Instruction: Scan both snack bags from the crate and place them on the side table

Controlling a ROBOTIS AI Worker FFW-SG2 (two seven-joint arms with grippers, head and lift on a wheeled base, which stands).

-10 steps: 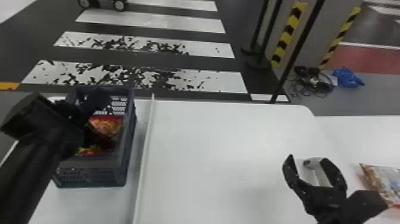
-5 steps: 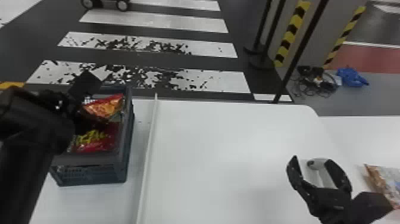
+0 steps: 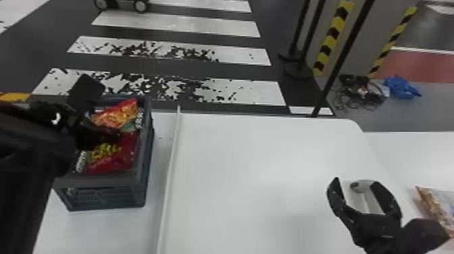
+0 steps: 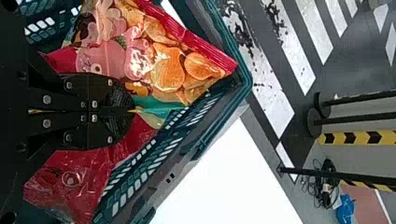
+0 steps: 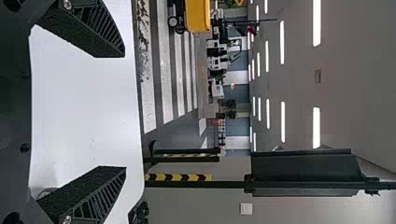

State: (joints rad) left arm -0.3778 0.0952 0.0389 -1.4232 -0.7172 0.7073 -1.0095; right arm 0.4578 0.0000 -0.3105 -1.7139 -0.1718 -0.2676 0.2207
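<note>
Head view gives me a broad white table (image 3: 270, 152), with a second white surface (image 3: 412, 152) beyond its right edge. The dark teal crate (image 3: 101, 182) stands on the table at my left. My left gripper (image 3: 111, 133) is down over the crate; in the left wrist view its fingers are closed on the one bag, pinching it. My right gripper (image 3: 355, 181) waits above the table's right side, fingers wide apart and holding nothing. One snack bag is inside the crate: its red part (image 3: 118, 158) nearer me, its orange part at the far end. Another packet (image 3: 435, 204) lies on the second surface.
</note>
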